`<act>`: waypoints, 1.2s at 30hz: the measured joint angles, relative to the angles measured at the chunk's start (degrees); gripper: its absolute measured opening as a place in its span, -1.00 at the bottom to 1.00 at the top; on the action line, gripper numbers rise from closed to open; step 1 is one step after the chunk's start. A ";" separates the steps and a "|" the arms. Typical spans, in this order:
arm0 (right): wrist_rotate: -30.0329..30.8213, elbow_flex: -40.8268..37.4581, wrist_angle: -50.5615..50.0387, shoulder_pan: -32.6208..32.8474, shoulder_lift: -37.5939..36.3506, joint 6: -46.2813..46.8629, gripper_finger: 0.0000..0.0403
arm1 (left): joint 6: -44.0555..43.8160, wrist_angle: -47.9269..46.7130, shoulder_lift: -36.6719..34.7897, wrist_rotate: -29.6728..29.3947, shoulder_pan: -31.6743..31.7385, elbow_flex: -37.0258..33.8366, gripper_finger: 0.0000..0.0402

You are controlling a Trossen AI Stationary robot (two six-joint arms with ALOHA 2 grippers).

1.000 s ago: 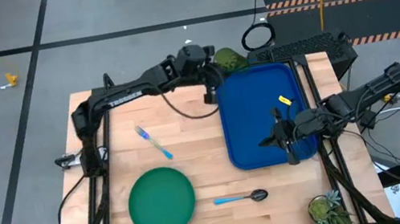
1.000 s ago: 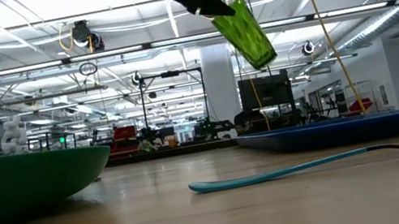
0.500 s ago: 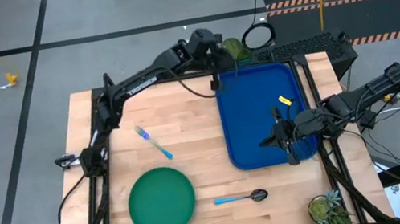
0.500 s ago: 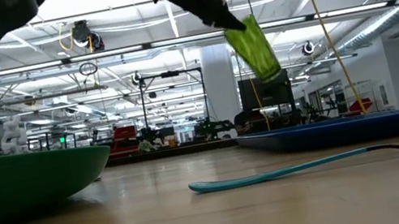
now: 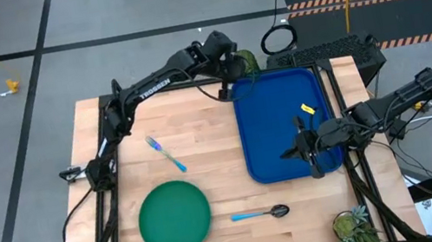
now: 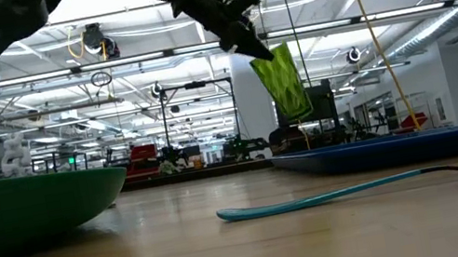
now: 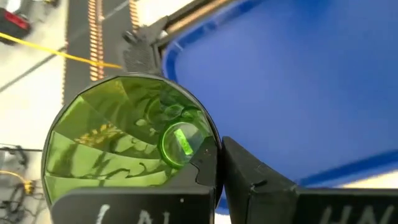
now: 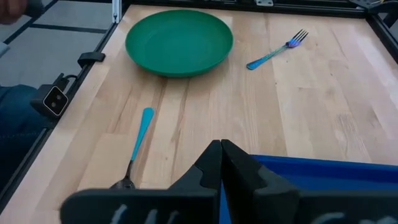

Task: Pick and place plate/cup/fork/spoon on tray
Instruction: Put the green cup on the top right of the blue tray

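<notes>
My left gripper is shut on the olive-green cup, in the air over the far left corner of the blue tray. In the low view the cup hangs tilted below the fingers. My right gripper is shut and empty over the tray's near right part. The green plate lies flat near the table's front left. The fork lies left of the tray. The spoon lies between the plate and the tray's near edge. My left gripper holds the cup by its wall at the rim. One finger is inside the cup and the other is outside. The cup is lifted clear and hangs tilted, its base lowest.
A small yellow piece lies on the tray. A potted plant stands at the table's near right corner. A dark keyboard sits beyond the tray's far edge. Bare wood lies between the fork and the tray.
My left gripper has lowered the cup by the tray's far left corner. In the low view the cup has come lower and swung from a strong tilt to nearer upright.
</notes>
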 joint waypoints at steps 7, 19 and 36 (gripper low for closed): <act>-0.02 0.00 -1.15 0.00 0.02 2.36 -1.00 | 3.61 -4.55 1.87 -1.14 0.29 -1.46 -0.95; -0.02 0.00 -1.90 0.00 0.02 3.15 -1.00 | 6.48 -7.64 2.80 2.49 1.85 -1.42 -0.94; -0.04 0.00 -1.88 0.00 0.02 3.02 -1.00 | 6.84 -4.75 3.07 2.15 2.28 -2.43 -0.82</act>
